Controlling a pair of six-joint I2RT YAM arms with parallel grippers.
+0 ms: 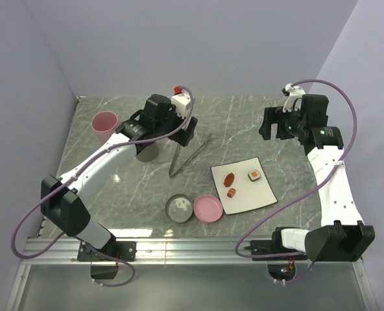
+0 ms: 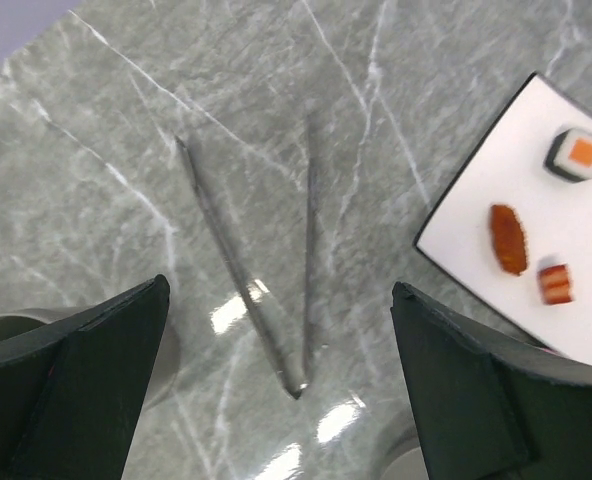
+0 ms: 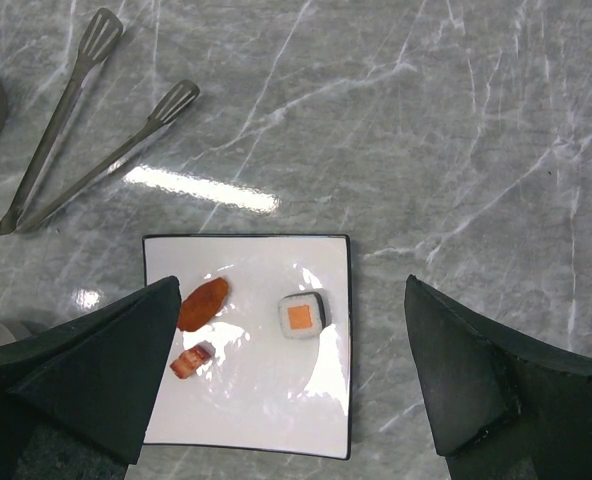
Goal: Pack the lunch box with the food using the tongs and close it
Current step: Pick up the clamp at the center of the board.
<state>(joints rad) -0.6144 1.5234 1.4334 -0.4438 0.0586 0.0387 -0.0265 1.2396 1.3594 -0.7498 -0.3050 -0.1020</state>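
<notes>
The grey marble table (image 1: 244, 123) takes up most of what I can see. The left arm (image 1: 108, 159) reaches from its near corner out over the middle. The right arm (image 1: 331, 181) rises along the right side and bends in at the far end.

The left gripper (image 2: 278, 290) hangs over the table with its jaws spread wide and nothing in them. The right gripper (image 3: 294, 285) is just as wide and just as empty, held high above the right part of the table.

A white square plate (image 1: 257, 194) lies flat right of centre. A pink cup (image 1: 104, 124) stands upright near the far left corner. Toward the near edge, a round grey tub (image 1: 179, 208) and a round pink dish (image 1: 207, 208) sit side by side, touching. A second grey tub (image 1: 146, 154) is half hidden under the left arm.

The tongs (image 1: 187, 155) lie flat on the marble between that hidden tub and the plate. They form a narrow V, with the joined end toward the near edge. The left wrist camera looks down on them at a slant, framed between its fingers, and nothing touches them.

All the food is on the plate. The reddish-brown oval (image 1: 229, 178) has the orange-brown lump (image 1: 231, 192) just beside it. The dark-rimmed square with the orange centre (image 1: 253, 175) sits a little apart to the right.
</notes>
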